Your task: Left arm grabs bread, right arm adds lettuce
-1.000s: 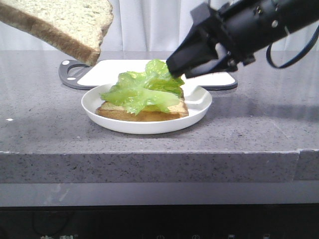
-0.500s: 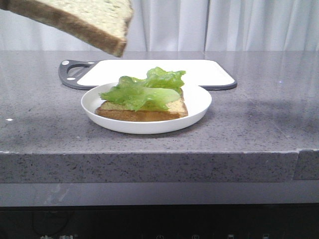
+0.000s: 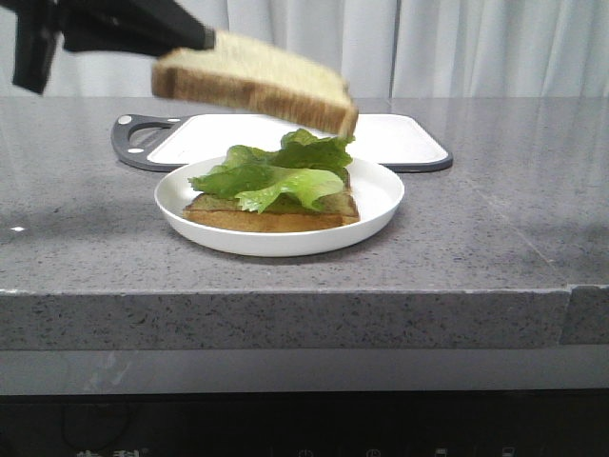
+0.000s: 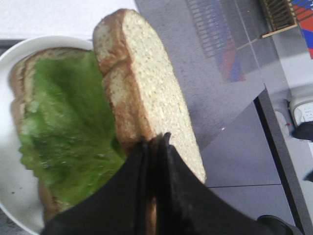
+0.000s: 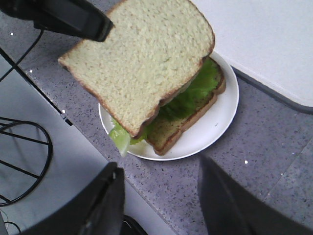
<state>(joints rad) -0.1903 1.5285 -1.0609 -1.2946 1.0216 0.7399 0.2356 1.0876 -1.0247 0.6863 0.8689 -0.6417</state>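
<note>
Above one plate (image 3: 381,205), one held bread (image 3: 257,84), one lettuce (image 3: 271,176).

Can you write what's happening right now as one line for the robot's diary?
left arm: holds bread tilted above plate | lettuce: on bottom slice | right arm: open, empty

Two bread slices (image 3: 255,84) (image 3: 271,217), one lettuce leaf (image 3: 271,174), one plate (image 3: 381,195).
</note>
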